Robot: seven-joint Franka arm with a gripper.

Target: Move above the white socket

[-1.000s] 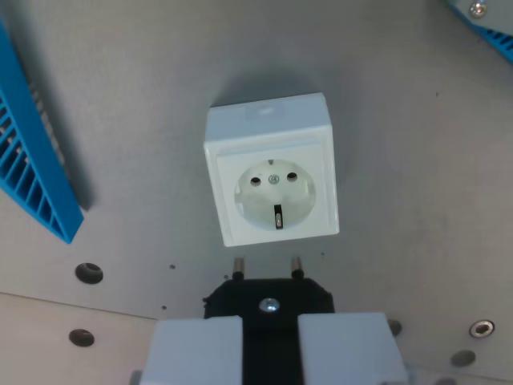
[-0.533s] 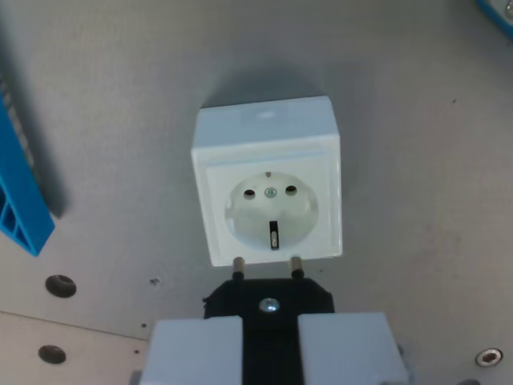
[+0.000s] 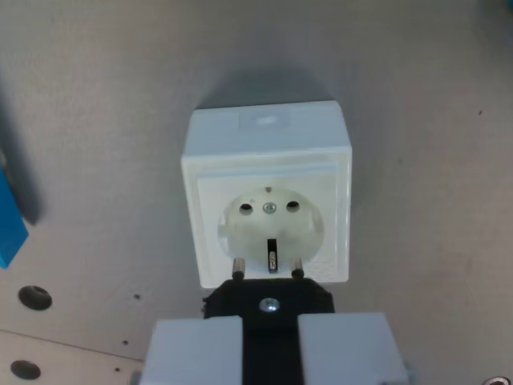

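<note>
Closer now, the white socket (image 3: pixel 267 204) looks bigger — it sits in the middle on the gray board (image 3: pixel 96 120). At 6 o'clock, the gripper (image 3: pixel 270 337) fingers are clamped on a black plug (image 3: pixel 268 301) — its two pins overlap the socket's bottom edge.

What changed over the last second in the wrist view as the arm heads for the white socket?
The camera closed in: the white socket looms larger and lower, its front edge now under the black plug's pins. The blue part slid almost out on the wrist view's left. The gripper stays shut on the plug.
</note>
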